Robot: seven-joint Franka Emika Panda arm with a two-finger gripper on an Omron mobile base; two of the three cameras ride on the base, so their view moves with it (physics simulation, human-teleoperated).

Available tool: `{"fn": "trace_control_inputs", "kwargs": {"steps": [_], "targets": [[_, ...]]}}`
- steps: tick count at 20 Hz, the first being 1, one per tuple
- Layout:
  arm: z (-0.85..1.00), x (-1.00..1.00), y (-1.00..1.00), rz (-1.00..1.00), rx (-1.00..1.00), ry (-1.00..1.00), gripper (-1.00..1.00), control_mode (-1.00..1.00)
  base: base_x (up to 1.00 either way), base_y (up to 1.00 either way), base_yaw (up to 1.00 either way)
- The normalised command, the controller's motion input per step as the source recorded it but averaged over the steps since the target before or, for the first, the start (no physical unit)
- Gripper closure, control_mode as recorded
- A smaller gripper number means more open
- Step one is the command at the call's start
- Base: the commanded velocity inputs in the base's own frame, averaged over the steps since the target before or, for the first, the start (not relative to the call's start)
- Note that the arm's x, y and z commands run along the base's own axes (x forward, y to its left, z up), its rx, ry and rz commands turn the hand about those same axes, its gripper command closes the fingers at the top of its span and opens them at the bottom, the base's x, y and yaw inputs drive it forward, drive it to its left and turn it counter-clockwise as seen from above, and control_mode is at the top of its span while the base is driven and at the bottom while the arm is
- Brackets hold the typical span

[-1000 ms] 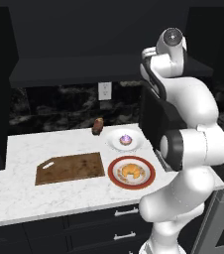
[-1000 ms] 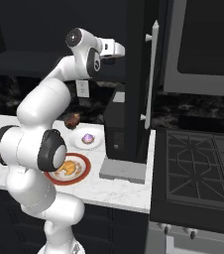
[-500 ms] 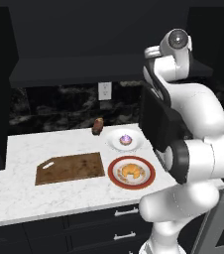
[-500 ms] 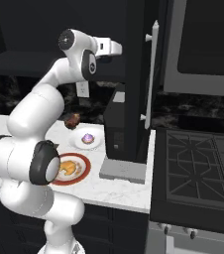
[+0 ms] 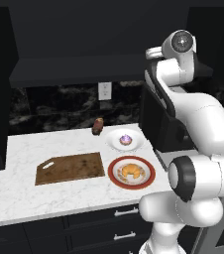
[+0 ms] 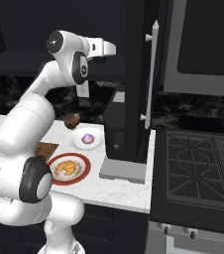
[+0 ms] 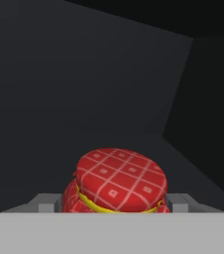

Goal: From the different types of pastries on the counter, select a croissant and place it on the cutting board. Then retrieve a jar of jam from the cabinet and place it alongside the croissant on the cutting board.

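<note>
The jar of jam [image 7: 119, 183], red with a checked lid, sits deep between my gripper [image 7: 115, 206] fingers [image 7: 47, 202] inside a dark cabinet; the fingers press against its sides, shut on it. My arm [image 6: 69, 49] reaches high toward the cabinet. The golden croissant [image 5: 131, 171] lies on a red-rimmed plate [image 5: 110, 173]. To the plate's left on the counter [image 5: 44, 198] lies the brown cutting board [image 5: 70, 167], bare. Behind them are the purple-frosted cupcake [image 5: 126, 139] on a white plate and the dark brown pastry [image 5: 98, 127].
A tall dark panel with a silver handle [image 6: 151, 74] stands to the right of my hand. Under it a dark appliance [image 5: 158, 124] sits on the counter's right end. A black stove [image 6: 198, 168] lies further right.
My elbow has drawn back toward the cameras while the hand stayed high at the cabinet, shifting only slightly. The pastries and the board have not moved.
</note>
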Motion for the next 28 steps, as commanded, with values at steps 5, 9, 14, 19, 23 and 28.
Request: {"fn": "trace_control_inputs", "kwargs": {"steps": [5, 9, 14, 19, 23, 28], "targets": [[0.02, -0.47, 0.13, 0.00, -0.02, -0.06, 1.00, -1.00, 0.00, 0.00, 0.00], [0.00, -0.44, 0.14, 0.00, 0.00, -0.01, 1.00, -1.00, 0.00, 0.00, 0.00], [0.01, -0.40, 0.20, 0.00, -0.02, -0.04, 1.00, -1.00, 0.00, 0.00, 0.00], [0.14, -0.55, 0.23, 0.00, -0.05, -0.12, 1.00, -1.00, 0.00, 0.00, 0.00], [0.01, -0.24, 0.10, 0.00, -0.01, -0.03, 1.00, -1.00, 0.00, 0.00, 0.00], [0.03, -0.34, 0.00, 0.02, 0.07, 0.00, 1.00, -1.00, 0.00, 0.00, 0.00]]}}
